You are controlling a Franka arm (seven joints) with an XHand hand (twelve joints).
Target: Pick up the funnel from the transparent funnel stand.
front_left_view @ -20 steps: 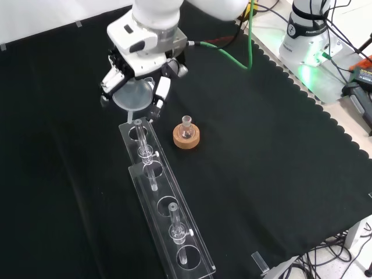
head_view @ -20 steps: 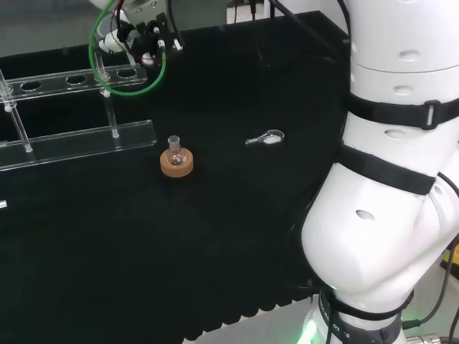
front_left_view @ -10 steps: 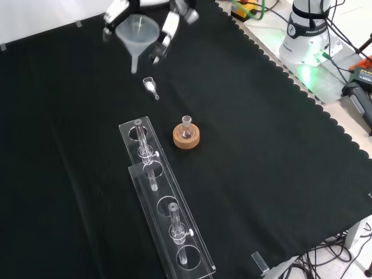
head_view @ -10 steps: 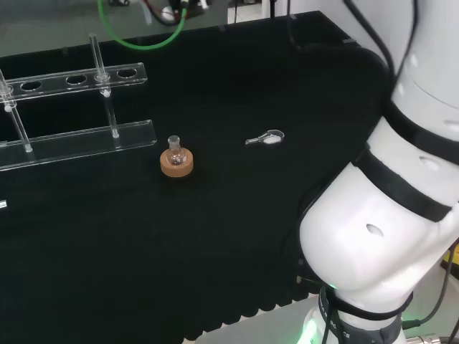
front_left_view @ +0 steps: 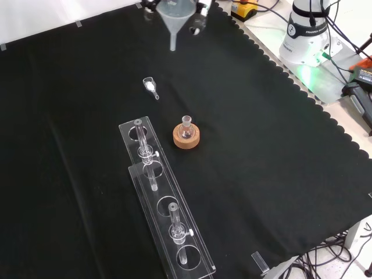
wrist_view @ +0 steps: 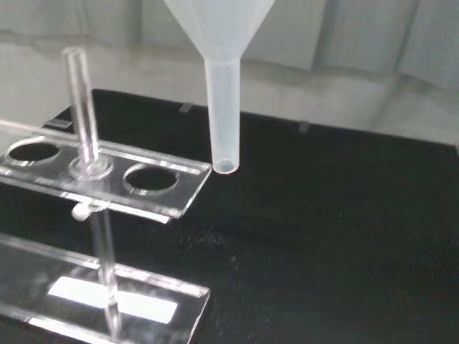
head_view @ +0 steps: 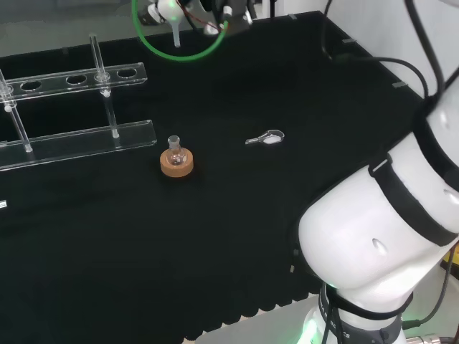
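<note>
Funnel [front_left_view: 176, 16] gripped by hand [front_left_view: 199, 8] above black cloth [front_left_view: 261, 151] (stand [front_left_view: 165, 215] well apart).

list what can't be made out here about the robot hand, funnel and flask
- Robot hand: cut off by the top edge of the front view, so its hold on the funnel cannot be made out.
- Funnel rim: cropped by the top edge in the front and wrist views.
- Flask on the cork ring: too small in the head and front views to tell what it holds.

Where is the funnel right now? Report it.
The funnel is in the hand, at the front view's top edge, lifted clear of the transparent stand, above the small scoop.
</note>
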